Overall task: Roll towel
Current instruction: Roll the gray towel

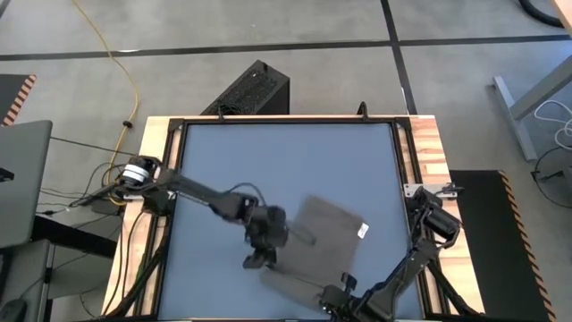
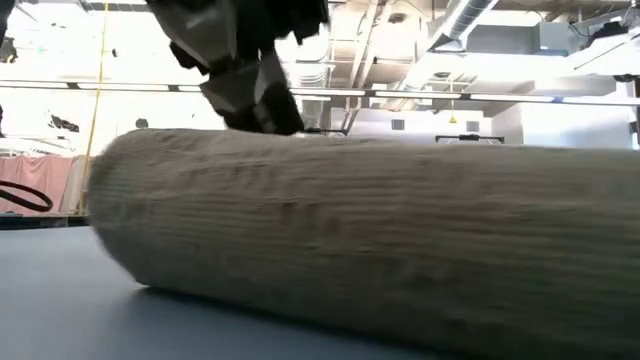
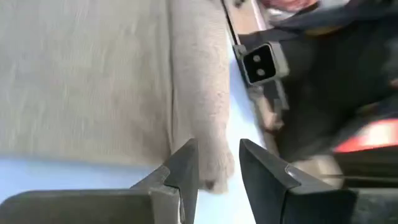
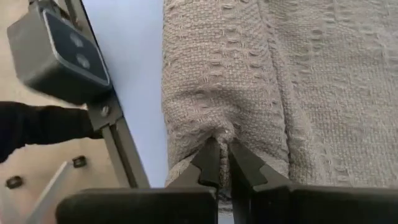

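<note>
The taupe towel (image 1: 322, 237) lies on the blue table top (image 1: 268, 161), askew, with its white tag (image 1: 362, 231) toward the right. Its near edge is turned up into a thick roll (image 2: 380, 230) that fills the low view. My left gripper (image 3: 217, 155) hovers open above the roll's left end (image 3: 202, 124), its fingers on either side of it and touching nothing; it also shows in the high view (image 1: 259, 258). My right gripper (image 1: 335, 300) is at the towel's near right corner, shut on the cloth. My right gripper pinches the outer cloth of the roll (image 4: 219, 132) between its two fingertips, and the weave puckers into a small ridge there. The fingers slant down from the table's near right side. The towel rests on the table, not lifted.
A small black camera (image 4: 62, 56) sits on the black rail at the table's near edge, close beside the roll. Black rails and wooden strips (image 1: 429, 152) frame the table. Bare blue surface lies beyond the towel toward the far edge. A black box (image 1: 250, 89) stands on the floor behind.
</note>
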Robot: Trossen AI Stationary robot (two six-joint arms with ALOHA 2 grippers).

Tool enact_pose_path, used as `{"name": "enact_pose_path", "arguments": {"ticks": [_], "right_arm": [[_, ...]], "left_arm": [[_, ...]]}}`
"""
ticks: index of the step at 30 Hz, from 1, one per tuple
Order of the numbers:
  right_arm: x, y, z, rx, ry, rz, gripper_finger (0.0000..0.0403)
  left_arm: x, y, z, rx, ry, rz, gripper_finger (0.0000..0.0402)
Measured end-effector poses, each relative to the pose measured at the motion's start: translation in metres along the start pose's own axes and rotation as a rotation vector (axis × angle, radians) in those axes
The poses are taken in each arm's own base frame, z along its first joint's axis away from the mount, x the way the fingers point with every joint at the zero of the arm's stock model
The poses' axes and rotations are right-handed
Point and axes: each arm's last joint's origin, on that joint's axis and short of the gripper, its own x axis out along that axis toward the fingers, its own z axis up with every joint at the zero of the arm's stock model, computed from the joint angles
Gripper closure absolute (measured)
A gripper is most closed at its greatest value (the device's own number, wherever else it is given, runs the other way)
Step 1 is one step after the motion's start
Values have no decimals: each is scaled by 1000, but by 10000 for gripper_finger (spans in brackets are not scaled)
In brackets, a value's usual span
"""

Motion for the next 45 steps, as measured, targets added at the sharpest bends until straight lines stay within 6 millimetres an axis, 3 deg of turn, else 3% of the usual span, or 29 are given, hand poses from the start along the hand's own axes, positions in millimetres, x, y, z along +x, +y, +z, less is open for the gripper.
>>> {"name": "enact_pose_path", "arguments": {"ticks": [7,13,17,25,29,33,39,45], "right_arm": [[-12,0,-21,86,-23,-15,376],[-15,0,-26,117,-40,-16,376],[-15,1,-26,121,-40,-15,372],[-13,1,-23,130,-41,-9,372],[-15,1,-27,163,-43,-8,371],[-17,0,-30,183,-46,-18,370],[-19,-1,-28,179,-23,-26,370],[-42,-3,-11,56,9,-4,370]], "left_arm": [[44,-56,-14,520,-87,311,300],[57,-76,-20,685,-163,505,287],[63,-74,-21,618,-175,489,261],[95,-50,-30,614,-163,558,194],[102,-44,-34,601,-132,526,185],[100,-39,-34,491,-130,496,226],[87,-18,-23,152,-56,246,375],[87,-21,-26,-140,17,79,375]]}}
